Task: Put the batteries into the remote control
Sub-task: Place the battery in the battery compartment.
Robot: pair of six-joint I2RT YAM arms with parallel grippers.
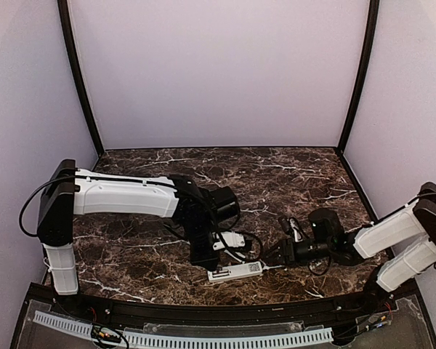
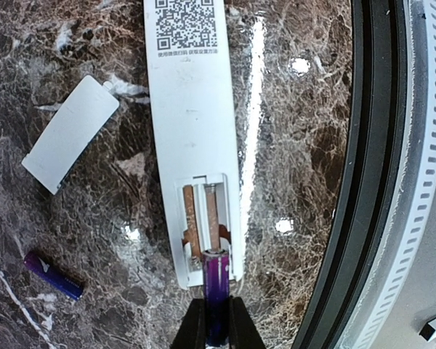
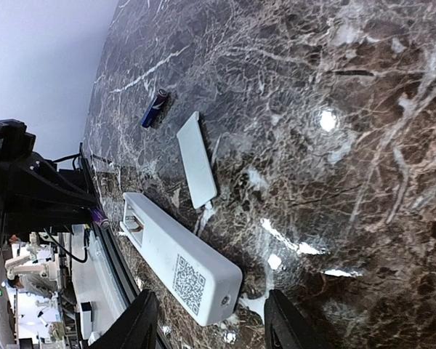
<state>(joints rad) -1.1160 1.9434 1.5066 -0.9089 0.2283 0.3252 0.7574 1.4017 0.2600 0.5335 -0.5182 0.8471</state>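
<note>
Battery (image 2: 216, 280), a slim dark purple cylinder, looks light and slippery, so my left fingers (image 2: 193, 329) pinch its rear end while my right fingers (image 3: 139, 323) stand spread about the white plastic remote (image 3: 176, 265).

Dark marbled worktop (image 1: 276, 182). Lying flat: white remote control (image 2: 192, 145), recess up, straight ahead of left hand (image 2: 216, 320); cover plate (image 2: 69, 134) and loose battery (image 2: 52, 276) off beside it.

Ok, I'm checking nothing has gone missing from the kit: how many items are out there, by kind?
Batteries: 2
Remote control: 1
Battery cover plate: 1
Total: 4
</note>
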